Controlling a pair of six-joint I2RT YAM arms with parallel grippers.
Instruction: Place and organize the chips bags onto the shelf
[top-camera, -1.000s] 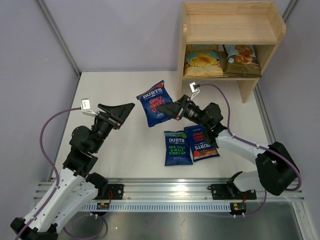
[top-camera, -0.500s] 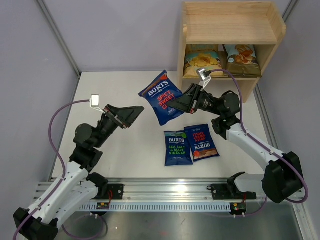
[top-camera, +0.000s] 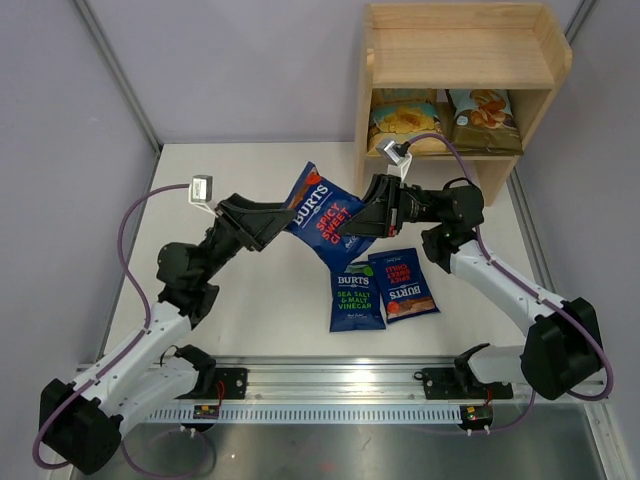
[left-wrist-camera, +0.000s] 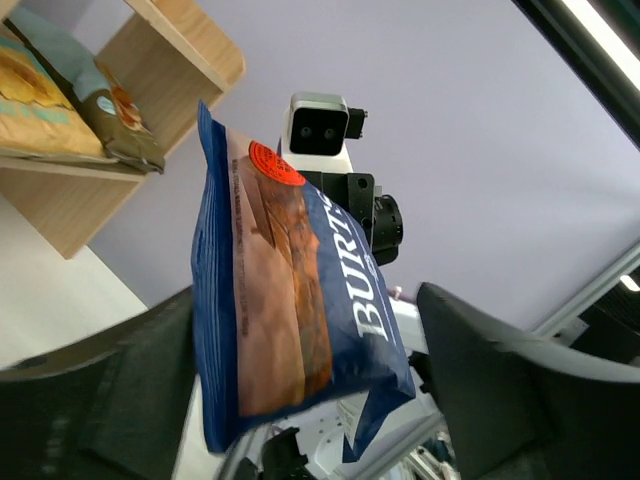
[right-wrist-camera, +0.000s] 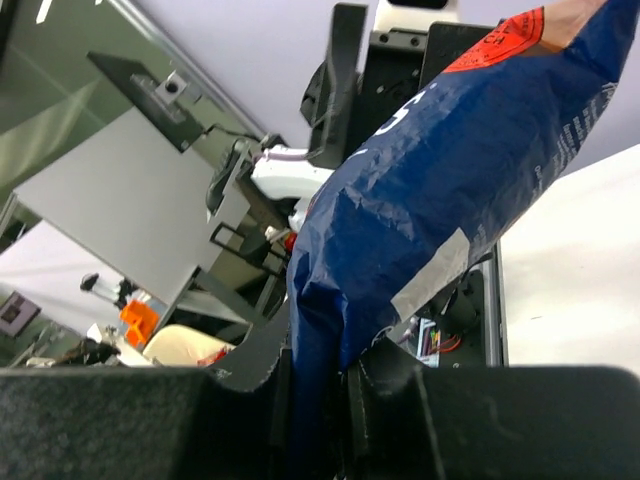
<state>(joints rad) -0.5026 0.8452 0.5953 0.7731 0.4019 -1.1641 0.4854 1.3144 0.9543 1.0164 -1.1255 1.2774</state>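
Right gripper (top-camera: 348, 225) is clamping the dark blue crinkly BURTS bag with red label (top-camera: 322, 212), holding it midair. Left gripper (top-camera: 278, 214) is gaping wide, straddling its other edge.

The raised blue bag (top-camera: 328, 215) reads "BURTS" and "SPICY SWEET" on its front; the left wrist view shows "BURT" on it. On the table, the green-label bag (top-camera: 355, 296) reads "BURTS SEA SALT & MALT VINEGAR"; just right of it, the red-label bag (top-camera: 402, 285) reads "BURTS" and "SPICY SWEET"
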